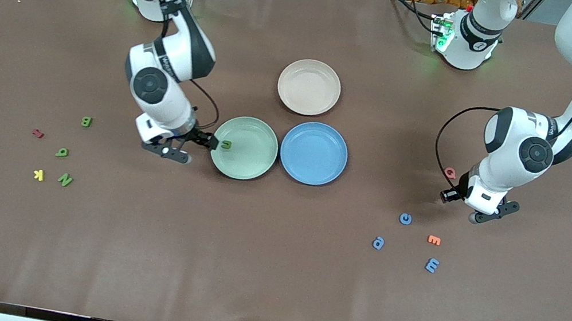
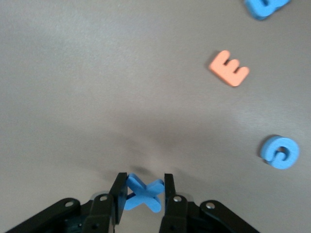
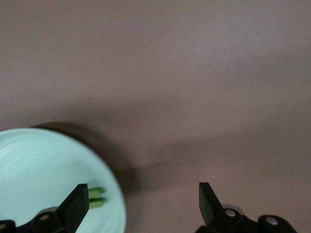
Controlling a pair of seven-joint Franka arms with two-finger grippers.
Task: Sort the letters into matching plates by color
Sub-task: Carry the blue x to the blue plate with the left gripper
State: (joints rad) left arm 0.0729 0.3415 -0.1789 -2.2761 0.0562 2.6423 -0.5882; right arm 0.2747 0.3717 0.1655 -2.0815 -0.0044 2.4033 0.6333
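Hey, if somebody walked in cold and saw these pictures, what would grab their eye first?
Probably the three plates mid-table: green plate and blue plate side by side, a beige plate farther from the camera. The open right gripper sits at the green plate's rim, a green letter lying inside. Toward the left arm's end, the left gripper pinches a blue X above scattered letters.

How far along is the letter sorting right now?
Done: one green letter lies in the green plate, under the open right hand. In hand: the left hand grips a blue X. Left: three green letters, three blue ones; the blue plate holds nothing.
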